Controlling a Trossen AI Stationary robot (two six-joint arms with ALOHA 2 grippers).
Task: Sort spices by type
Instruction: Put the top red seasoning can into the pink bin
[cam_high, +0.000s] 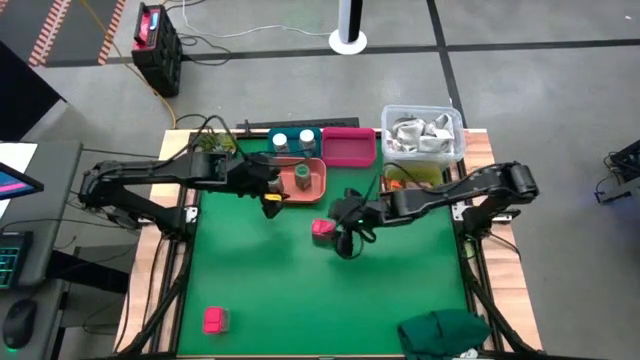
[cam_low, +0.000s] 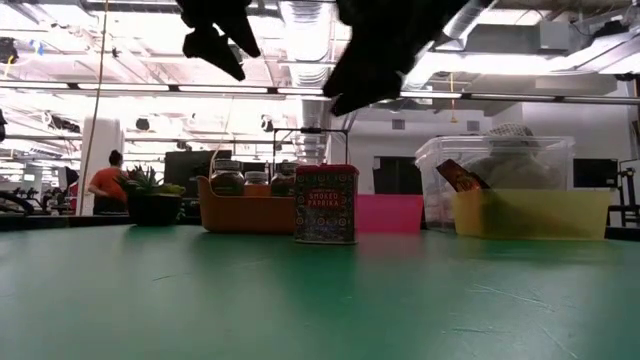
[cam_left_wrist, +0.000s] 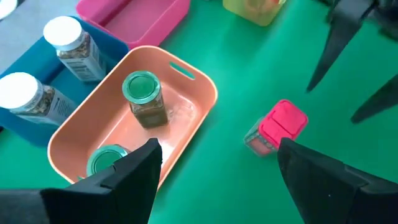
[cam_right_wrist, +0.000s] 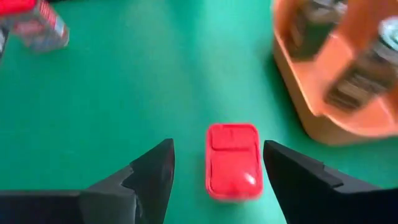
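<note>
Right gripper (cam_right_wrist: 214, 165) open, fingers spread above and short of a pink block (cam_high: 321, 229) standing on the green mat near table centre. Left gripper (cam_left_wrist: 214, 171) open too, beside the orange tray (cam_left_wrist: 202, 93) holding two green-capped jars (cam_left_wrist: 144, 99). Second pink block (cam_high: 214, 319) around 7 o'clock, well apart.

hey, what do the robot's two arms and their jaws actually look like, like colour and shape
Both arms are black, built of slim jointed segments with rounded housings at the joints, on black bases at the table's sides. The left gripper carries a small yellow-orange patch near its tip; the right gripper has dark cabling looped around its wrist. In the wrist views, each one's jaws are flat, matte black wedges tapering to blunt tips.
</note>
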